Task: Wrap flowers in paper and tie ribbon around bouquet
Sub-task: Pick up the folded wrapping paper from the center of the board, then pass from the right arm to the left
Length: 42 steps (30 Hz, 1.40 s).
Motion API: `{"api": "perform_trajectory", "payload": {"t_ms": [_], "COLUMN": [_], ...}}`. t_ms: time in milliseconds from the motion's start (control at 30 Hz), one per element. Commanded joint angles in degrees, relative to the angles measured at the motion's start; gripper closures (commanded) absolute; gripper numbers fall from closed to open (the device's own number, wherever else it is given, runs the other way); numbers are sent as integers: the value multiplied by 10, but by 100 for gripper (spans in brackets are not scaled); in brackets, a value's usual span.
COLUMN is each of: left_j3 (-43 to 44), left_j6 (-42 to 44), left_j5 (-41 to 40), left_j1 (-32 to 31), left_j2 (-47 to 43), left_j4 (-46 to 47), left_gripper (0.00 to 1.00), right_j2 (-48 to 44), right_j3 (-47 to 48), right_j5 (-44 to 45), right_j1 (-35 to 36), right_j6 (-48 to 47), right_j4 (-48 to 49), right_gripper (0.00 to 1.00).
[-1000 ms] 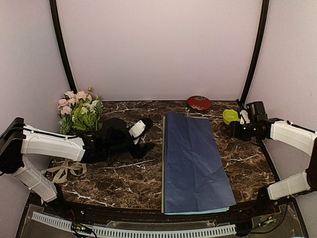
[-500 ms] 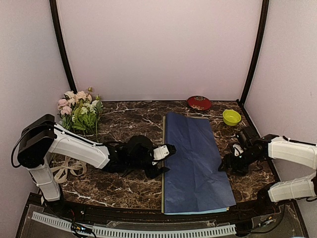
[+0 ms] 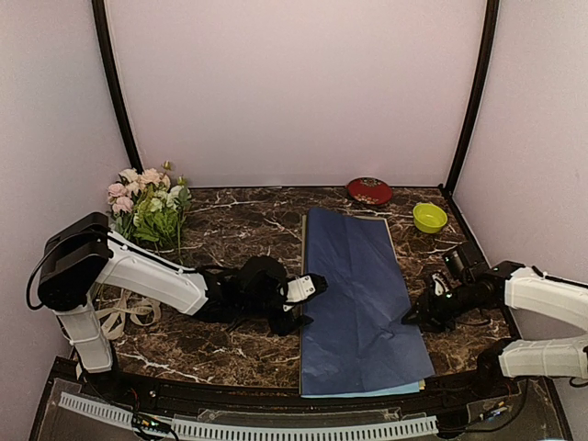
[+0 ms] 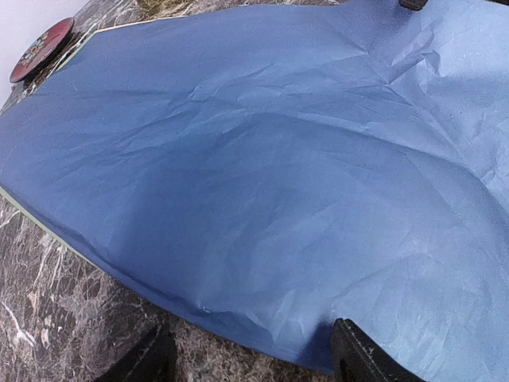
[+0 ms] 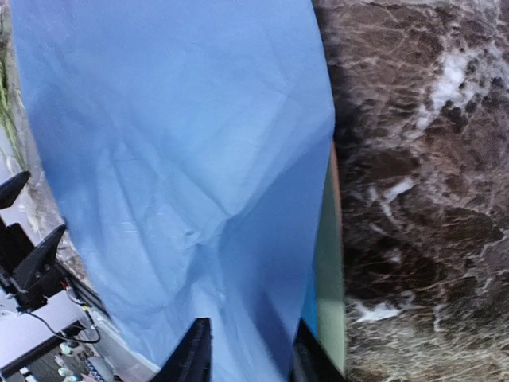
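After swinging in from both sides, brackets paper (image 3: pixel 358 294) at mid-table: L gripper (image 3: pixel 304 303) at left edge w/ jaws wide, empty; R gripper (image 3: pixel 415 317) over right edge w/ jaws narrowing, hold on sheet impossible to confirm. Suggests repositioning paper before loading. Leaves flowers (image 3: pixel 147 207) at back left, well apart. Hides part of ribbon (image 3: pixel 115 317) behind L arm; shows only a sliver of green sheet (image 5: pixel 328 278) underneath.

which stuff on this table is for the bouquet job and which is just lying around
For the job:
- flowers
- blue paper
- yellow-green sheet under the paper
- ribbon

Just lying about:
- red dish
- green bowl
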Motion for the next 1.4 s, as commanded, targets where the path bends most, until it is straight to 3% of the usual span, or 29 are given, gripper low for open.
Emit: {"api": "perform_trajectory", "payload": {"t_ms": [0,200,433,600,733,900,1233,1367], "left_j3": [3,-22,-47,-35,24,47,119,111], "left_j6": [-9,-14,-17,-19,5,19,-17,-24], "left_j5": [11,12,-2,61,76,68,-110,-133], "left_j1": [-2,-2,-2,-6,-70,-132,-151,-152], "left_j2": [-3,-18,-88,-184,-200,-180,-110,-104], "left_j4": [-4,38,65,36,-26,19,-1,9], "left_gripper": [31,32,30,24,21,9,5,18], "right_j2": [-25,-31,-65,-92,-97,-79,-19,0], "right_j3": [-3,-10,48,110,153,183,262,287], "right_j5": [-45,-66,-102,-13,55,104,190,202], "right_j1": [3,3,4,21,59,109,198,222], "right_j6": [24,28,73,134,170,195,178,159], "right_j4": [33,42,83,85,102,136,168,169], "right_gripper": [76,100,100,100,100,100,100,100]}}
